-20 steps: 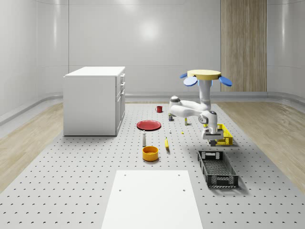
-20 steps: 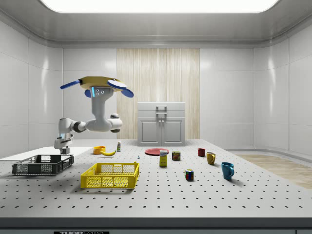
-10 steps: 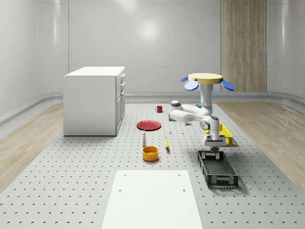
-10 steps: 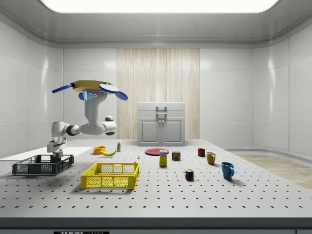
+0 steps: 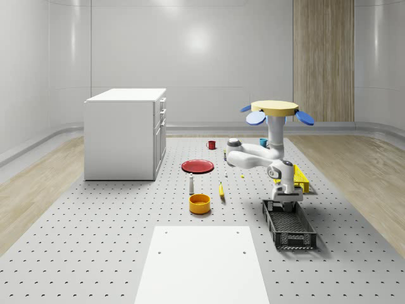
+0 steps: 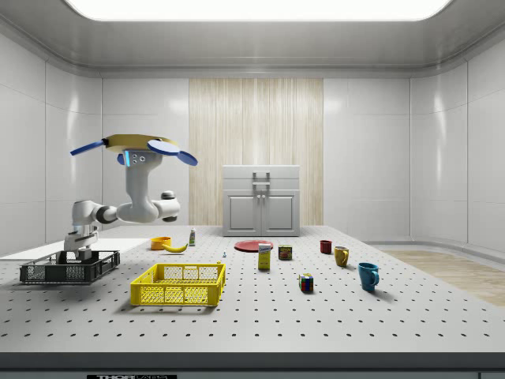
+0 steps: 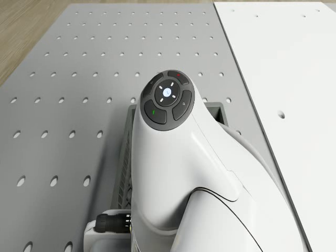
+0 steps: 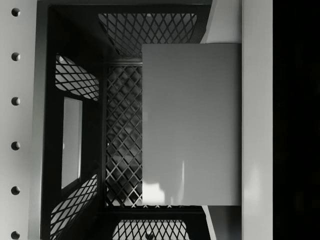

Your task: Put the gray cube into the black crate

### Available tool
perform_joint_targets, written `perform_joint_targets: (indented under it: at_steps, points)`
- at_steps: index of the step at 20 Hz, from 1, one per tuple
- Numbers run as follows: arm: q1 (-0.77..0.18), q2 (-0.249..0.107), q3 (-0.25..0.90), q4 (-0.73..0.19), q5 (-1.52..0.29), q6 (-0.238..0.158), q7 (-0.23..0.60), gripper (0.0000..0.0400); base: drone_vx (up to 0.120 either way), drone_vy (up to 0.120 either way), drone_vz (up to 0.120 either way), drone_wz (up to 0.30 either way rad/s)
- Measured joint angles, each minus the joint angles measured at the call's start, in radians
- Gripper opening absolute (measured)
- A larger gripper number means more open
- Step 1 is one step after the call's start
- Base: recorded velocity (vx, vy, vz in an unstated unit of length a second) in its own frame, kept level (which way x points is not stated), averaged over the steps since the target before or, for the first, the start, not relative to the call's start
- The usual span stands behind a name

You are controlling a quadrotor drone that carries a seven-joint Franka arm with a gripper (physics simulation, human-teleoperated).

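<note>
Drone [image 5: 273, 107] dropped and slid nearer over a second, so the claw [image 5: 284, 204] sat in the black crate's [image 5: 292, 228] far end, pinching the gray cube [image 8: 191, 124]; release looked due.

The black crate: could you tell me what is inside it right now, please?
The claw reaches into the black crate at its far end, holding the gray cube over the mesh floor. The floor beneath the cube is bare.

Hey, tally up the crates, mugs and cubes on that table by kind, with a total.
Crates: 2 (black crate, yellow crate)
Mugs: 3 (red mug, yellow mug, blue mug)
Cubes: 2 (gray cube, multicoloured cube)
Total: 7
</note>
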Motion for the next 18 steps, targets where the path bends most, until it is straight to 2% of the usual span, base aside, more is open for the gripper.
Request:
perform_joint_targets:
  at_steps: [12,18]
  points:
    - [0.0,-0.002,-0.001,0.0,-0.001,0.002,0.0,0.025,0.117,-0.013,0.0,0.0]
    - [-0.006,-0.005,-0.069,0.005,-0.066,0.021,0.002,0.025,0.0,0.0,0.0,0.0]
